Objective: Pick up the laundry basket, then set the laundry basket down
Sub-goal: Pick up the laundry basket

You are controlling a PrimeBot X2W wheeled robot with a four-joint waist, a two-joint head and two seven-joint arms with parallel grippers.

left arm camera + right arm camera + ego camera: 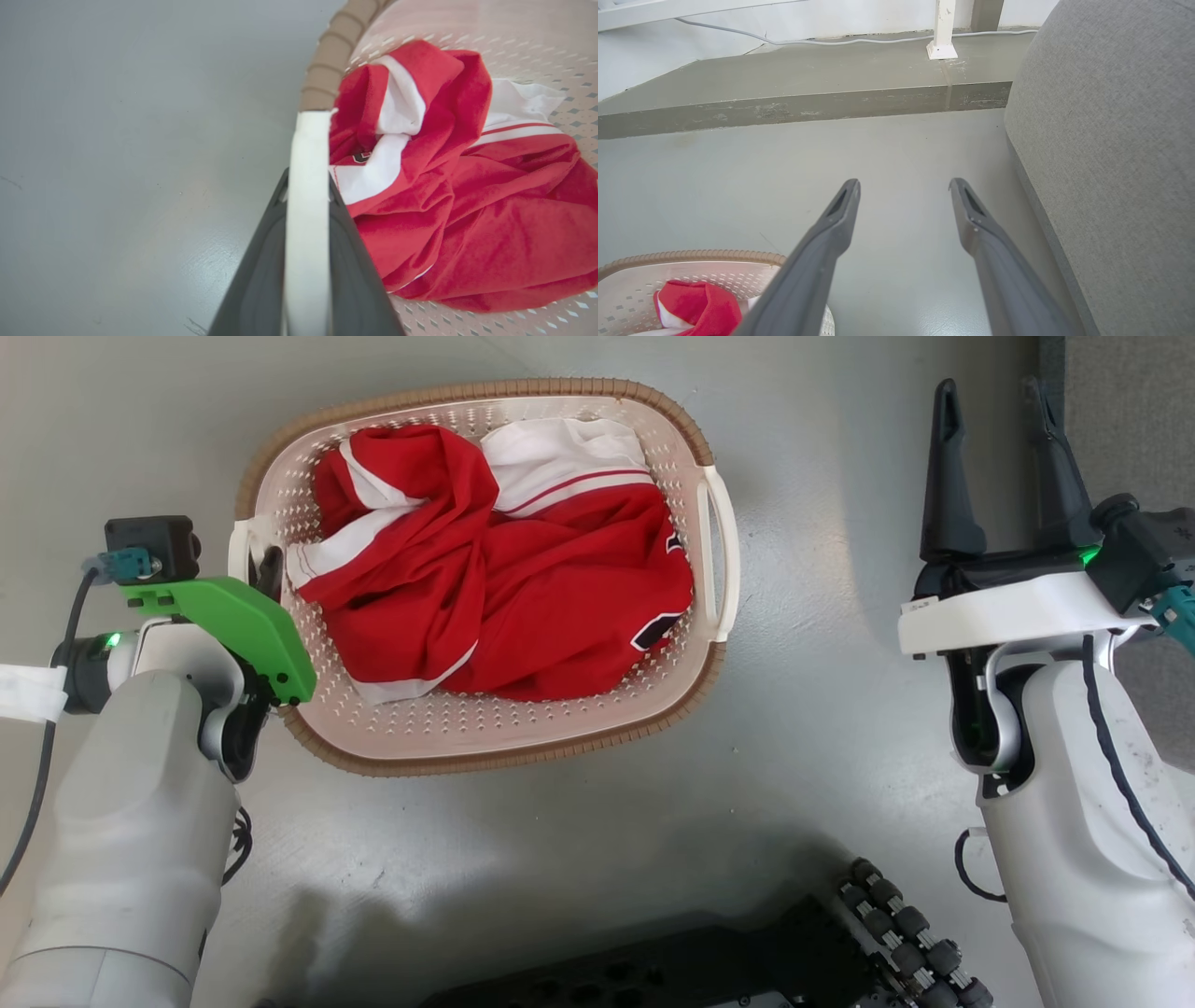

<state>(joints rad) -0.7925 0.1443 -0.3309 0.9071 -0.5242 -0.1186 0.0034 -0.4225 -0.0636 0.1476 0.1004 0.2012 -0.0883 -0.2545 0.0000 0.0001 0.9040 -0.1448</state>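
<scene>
From the head camera, the laundry basket [523, 753] sits on the grey floor [840, 728] just ahead of the robot, a crumpled red-and-white garment [523, 579] heaped inside. The left gripper [266, 569] is down at the basket's left handle [239, 546], a grip point that lets the load be lifted without touching the clothing. The right gripper [991, 401] stands well apart from the right handle [721, 555], fingers spread wide and holding nothing.

Along the left wrist, the two dark fingers are narrowly parted at the white handle [308, 149], the left gripper [307, 184] starting to open at the point where the handle meets the brown rim [327, 60]. The garment [467, 210] lies just beside it, clear of the pinch.

Along the right wrist, the right gripper [905, 186] gapes over bare floor beside grey upholstered furniture [1111, 140], the basket [691, 257] at lower left. As the left gripper lets go, the basket will probably stay on the floor.
</scene>
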